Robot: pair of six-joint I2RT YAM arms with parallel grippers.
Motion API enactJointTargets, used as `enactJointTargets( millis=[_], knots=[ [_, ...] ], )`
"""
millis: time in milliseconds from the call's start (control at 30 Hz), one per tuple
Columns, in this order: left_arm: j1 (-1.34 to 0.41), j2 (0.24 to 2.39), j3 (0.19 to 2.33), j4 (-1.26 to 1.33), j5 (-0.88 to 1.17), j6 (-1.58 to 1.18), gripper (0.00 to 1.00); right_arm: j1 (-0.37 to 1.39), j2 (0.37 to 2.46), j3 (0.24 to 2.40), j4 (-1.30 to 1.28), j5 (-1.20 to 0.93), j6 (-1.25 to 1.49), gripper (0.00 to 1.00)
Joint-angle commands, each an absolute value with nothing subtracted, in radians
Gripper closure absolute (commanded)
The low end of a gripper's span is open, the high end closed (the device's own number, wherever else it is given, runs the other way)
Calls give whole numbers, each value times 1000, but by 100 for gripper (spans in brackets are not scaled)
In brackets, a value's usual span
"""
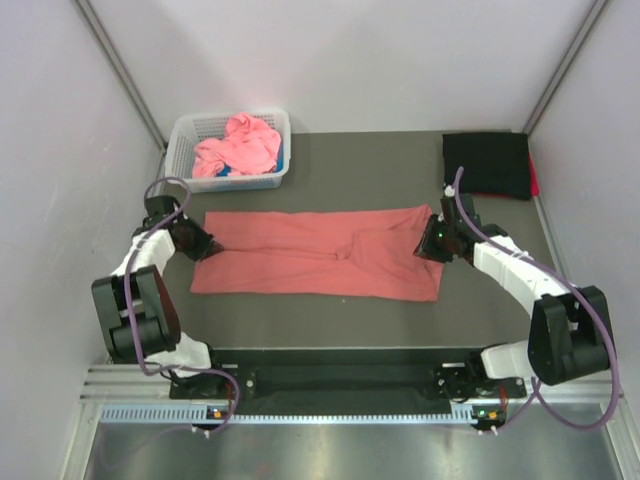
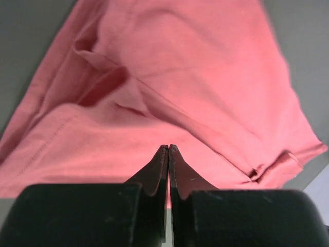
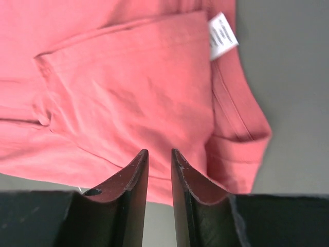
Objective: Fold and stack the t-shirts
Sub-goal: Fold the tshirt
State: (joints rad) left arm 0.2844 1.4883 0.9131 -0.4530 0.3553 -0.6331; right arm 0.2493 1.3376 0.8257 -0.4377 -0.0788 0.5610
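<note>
Left gripper (image 2: 168,150): jaws pressed together, tips low over the left end of the salmon shirt (image 1: 320,255); cannot tell whether any cloth is pinched. Right gripper (image 3: 159,154): jaws slightly apart with nothing between them, poised at the shirt's right end, just short of its white label (image 3: 222,35). The salmon shirt lies flat on the table (image 1: 380,160) as a long folded strip, spanning the middle from one gripper to the other. Far left corner: white basket (image 1: 180,135) holding a crumpled pink shirt (image 1: 238,145), with a bit of blue showing beside it. Far right corner: folded black shirt (image 1: 487,165), only slightly apart from the salmon one.
</note>
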Motion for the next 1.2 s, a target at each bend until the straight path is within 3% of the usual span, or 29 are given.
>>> enactJointTargets(
  millis=[0, 567, 633, 733, 1167],
  knots=[
    [299, 1569, 937, -413, 359, -630, 96, 238, 1377, 854, -286, -132, 566, 75],
    [390, 1648, 1101, -471, 247, -635, 89, 236, 1520, 782, -212, -25, 534, 75],
    [349, 1634, 1097, -476, 238, -580, 86, 238, 1519, 782, -210, -28, 531, 75],
    [273, 1612, 1107, -512, 133, -488, 68, 238, 1514, 785, -207, -38, 532, 75],
    [236, 1698, 1210, -621, -20, -377, 60, 238, 1503, 788, -196, -74, 511, 75]
  ],
)
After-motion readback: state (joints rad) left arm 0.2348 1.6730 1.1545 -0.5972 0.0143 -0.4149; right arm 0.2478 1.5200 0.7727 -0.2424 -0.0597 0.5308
